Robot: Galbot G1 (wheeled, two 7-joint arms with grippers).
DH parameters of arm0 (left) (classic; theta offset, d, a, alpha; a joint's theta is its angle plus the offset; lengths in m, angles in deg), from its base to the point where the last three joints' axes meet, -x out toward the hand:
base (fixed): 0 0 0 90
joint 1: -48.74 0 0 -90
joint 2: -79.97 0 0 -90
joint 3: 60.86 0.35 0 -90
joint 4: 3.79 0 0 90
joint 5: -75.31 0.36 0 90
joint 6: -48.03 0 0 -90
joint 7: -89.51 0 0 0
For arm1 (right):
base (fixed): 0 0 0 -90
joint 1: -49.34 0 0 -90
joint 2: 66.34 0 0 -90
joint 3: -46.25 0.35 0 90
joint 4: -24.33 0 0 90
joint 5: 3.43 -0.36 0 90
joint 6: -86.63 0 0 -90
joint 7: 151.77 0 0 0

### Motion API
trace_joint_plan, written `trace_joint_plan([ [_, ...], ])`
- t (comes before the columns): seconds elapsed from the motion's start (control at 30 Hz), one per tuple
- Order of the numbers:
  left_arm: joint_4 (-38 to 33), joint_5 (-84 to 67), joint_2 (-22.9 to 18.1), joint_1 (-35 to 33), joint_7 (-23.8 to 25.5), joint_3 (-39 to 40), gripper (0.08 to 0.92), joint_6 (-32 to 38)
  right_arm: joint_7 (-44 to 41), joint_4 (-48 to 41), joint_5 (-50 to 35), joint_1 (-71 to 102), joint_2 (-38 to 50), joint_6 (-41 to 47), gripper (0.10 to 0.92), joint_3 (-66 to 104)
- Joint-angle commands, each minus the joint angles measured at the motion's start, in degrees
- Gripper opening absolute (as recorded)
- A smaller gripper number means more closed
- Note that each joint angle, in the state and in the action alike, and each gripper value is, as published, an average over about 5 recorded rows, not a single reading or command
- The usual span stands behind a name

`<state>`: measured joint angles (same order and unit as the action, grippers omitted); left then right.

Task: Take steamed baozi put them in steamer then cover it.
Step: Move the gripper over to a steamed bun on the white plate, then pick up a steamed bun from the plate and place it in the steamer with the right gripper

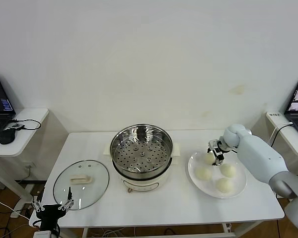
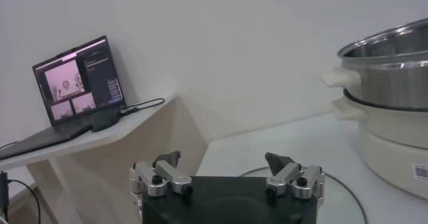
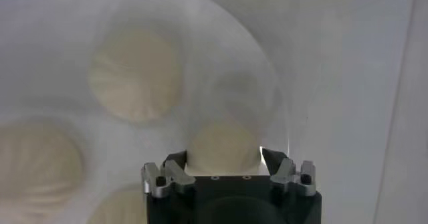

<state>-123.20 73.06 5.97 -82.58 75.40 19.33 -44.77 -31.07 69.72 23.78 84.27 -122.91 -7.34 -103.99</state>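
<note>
At the near left edge, the left gripper is seen parked, jaws spread wide, just before the cover, which lies flat on the table. At the centre, one steamer is seen, a small unreadable label on its base. On the right, four baozi are counted on one plate; the far one is straddled by the right gripper, fingers at its sides.

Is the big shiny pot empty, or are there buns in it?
Empty. The steamer shows only its bare perforated tray, its cover lies on the table, and all baozi are on the plate.
</note>
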Motion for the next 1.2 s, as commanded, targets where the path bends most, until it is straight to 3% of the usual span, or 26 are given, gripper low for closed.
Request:
trace_joint_plan([
  [0.03, -0.3, 0.0, 0.0, -0.2, 0.0, -0.1, 0.823, 0.0, -0.4, 1.8, -1.1, -0.8, 1.2, 0.1, 0.665, -1.0],
  [0.43, -0.6, -0.1, 0.2, -0.1, -0.1, 0.2, 0.823, 0.1, -2.5, 17.0, -18.7, -15.0, 11.9, 3.1, 0.662, -13.1],
  [0.6, -0.8, -0.4, 0.4, 0.3, -0.1, 0.3, 0.823, 0.1, -2.1, 22.0, -26.7, -27.1, 12.1, 4.1, 0.665, -22.3],
  [0.9, -0.6, -1.3, 1.0, 0.0, -0.1, -0.1, 0.823, 0.9, 1.0, 22.7, -36.2, -40.4, 0.9, 3.5, 0.670, -33.6],
  [1.2, -0.5, -2.0, 1.1, -0.1, -0.1, -1.4, 0.823, 1.2, 4.7, 18.6, -38.6, -40.9, -15.2, -1.3, 0.670, -40.0],
])
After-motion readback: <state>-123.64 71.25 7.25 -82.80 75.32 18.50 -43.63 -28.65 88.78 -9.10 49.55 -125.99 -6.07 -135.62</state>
